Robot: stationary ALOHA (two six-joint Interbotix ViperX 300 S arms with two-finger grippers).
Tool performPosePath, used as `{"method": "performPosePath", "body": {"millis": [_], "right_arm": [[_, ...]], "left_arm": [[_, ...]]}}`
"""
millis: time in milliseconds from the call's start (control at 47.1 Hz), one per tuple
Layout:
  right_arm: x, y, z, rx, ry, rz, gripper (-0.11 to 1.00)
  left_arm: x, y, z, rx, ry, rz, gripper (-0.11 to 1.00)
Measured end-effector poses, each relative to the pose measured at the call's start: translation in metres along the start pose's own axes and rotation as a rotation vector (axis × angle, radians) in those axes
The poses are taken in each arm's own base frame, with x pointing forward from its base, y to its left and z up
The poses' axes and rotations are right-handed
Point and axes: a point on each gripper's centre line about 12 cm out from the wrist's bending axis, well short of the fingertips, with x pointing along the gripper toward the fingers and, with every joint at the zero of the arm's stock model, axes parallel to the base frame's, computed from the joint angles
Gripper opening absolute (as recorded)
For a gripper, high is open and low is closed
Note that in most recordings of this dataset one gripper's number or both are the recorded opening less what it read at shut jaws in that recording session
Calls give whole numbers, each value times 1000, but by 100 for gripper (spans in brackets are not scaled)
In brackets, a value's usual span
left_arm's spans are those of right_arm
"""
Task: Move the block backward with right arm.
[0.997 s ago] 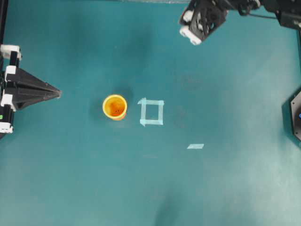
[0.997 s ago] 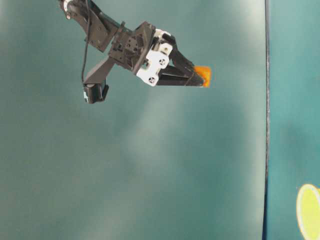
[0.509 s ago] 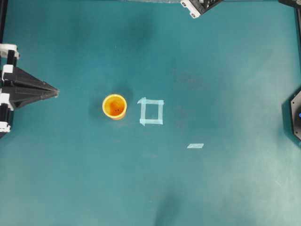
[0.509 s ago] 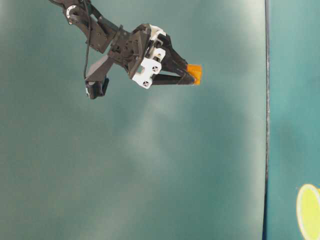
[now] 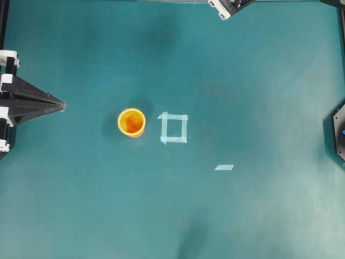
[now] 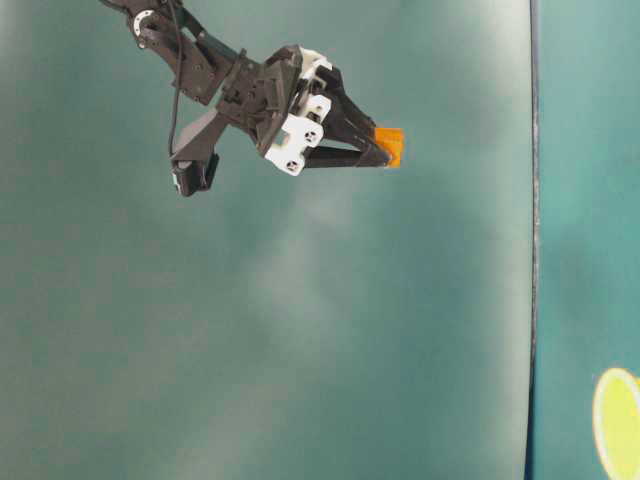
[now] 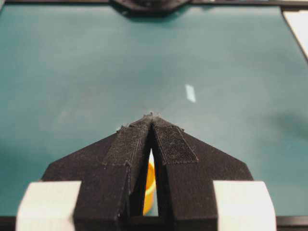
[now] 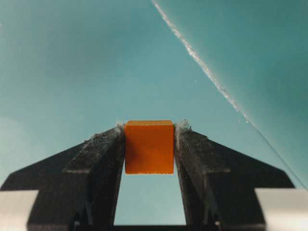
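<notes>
The small orange block is pinched between the tips of my right gripper, which is shut on it. In the table-level view the block hangs in the air at the end of the right gripper, high up and a little right of the middle. From overhead only a corner of the right arm shows at the far edge, and the block is out of that view. My left gripper rests at the left edge, shut and empty, its tips meeting.
A yellow-orange cup stands left of a pale tape square at mid-table. A short tape strip lies to the lower right. A dark arm base sits at the right edge.
The right gripper carried the block toward the far edge and mostly left the overhead view a second ago. It has barely moved over the last half second. The left gripper drew back slightly.
</notes>
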Motion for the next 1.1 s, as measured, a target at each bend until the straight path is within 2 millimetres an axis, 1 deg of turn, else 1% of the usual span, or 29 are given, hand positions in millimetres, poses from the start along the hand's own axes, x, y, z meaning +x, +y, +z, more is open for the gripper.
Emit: {"method": "performPosePath", "body": {"millis": [1103], "right_arm": [[0, 0, -2, -3, 17, -3, 41]], "left_arm": [[0, 0, 0, 0, 0, 0, 1]]}}
